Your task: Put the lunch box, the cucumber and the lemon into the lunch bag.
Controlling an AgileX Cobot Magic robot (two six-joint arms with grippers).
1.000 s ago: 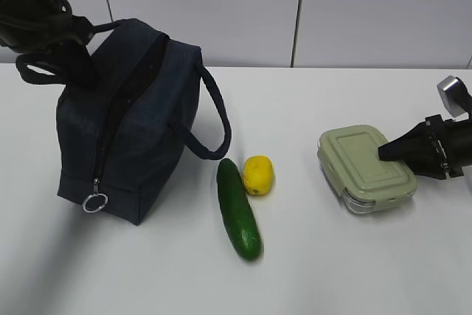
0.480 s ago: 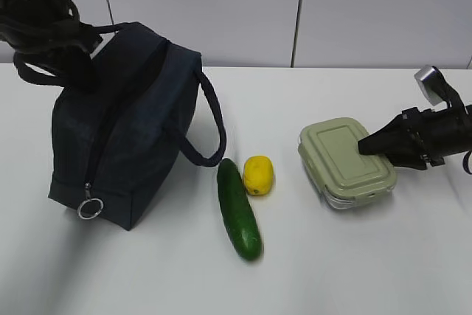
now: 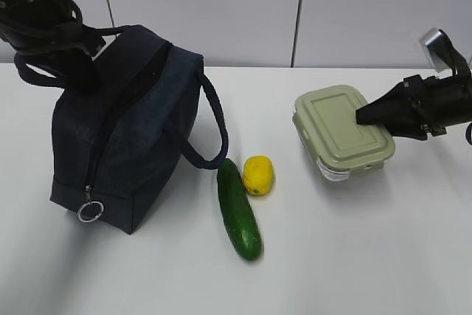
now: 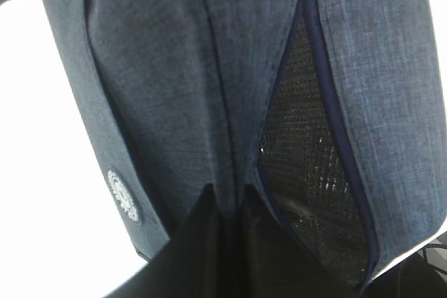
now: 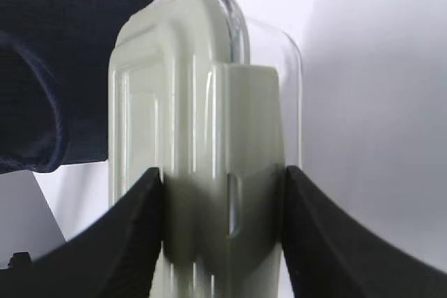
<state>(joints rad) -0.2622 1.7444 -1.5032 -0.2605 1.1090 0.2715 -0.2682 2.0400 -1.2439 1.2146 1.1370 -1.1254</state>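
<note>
At the right of the exterior frame, the right gripper (image 3: 369, 116) is clamping the rectangular clear lunch box with the sage-green lid (image 3: 341, 130), its black fingers (image 5: 140, 235) pressing both sides of the box's near end in the right wrist view. The box is tilting, its shadow falling on the white table (image 3: 354, 256) just under it. At the upper left, the left gripper (image 3: 74, 64) is reaching down onto the top rear of the dark navy fabric lunch bag (image 3: 122, 134); its jaws are closed on the fabric. The bag's zipper is standing partly open, dark mesh showing inside in the left wrist view. The smooth dark green cucumber (image 3: 238, 208) and small yellow lemon (image 3: 258, 175) are lying side by side, touching, at centre, just right of the bag.
</note>
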